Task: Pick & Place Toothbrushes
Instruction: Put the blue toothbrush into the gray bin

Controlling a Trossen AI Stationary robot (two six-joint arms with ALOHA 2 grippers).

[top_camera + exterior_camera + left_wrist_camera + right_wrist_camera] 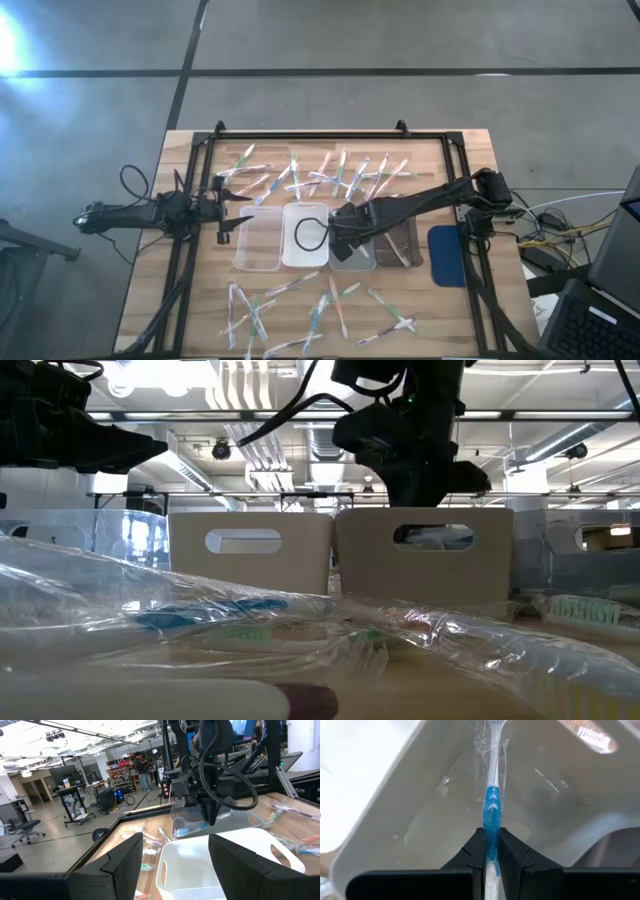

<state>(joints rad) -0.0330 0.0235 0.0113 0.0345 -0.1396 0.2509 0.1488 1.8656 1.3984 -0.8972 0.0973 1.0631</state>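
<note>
Many wrapped toothbrushes lie loose on the wooden table, one group at the far side (320,175) and one at the near side (310,305). Several trays stand in a row between them. My right gripper (345,238) points steeply down over a clear tray (355,260) and is shut on a blue-and-white wrapped toothbrush (491,795). The left wrist view shows it (209,817) above that tray with the toothbrush (189,829) below. My left gripper (172,865) waits open and level at the table's left, facing the white tray (200,865). My right gripper pinches the toothbrush by the blue grip part of its handle (491,832) between its two fingers, coming from above and pointing steeply down. The wrapped toothbrush slants down from the fingers into the clear tray (395,795). I cannot tell whether its lower end touches the tray's floor.
A clear tray (258,242) and a white tray (305,238) stand left of the held one, a darker tray (402,245) and a blue pad (447,255) to its right. A dark frame (320,133) edges the table. Beige tray walls (250,550) fill the low view.
</note>
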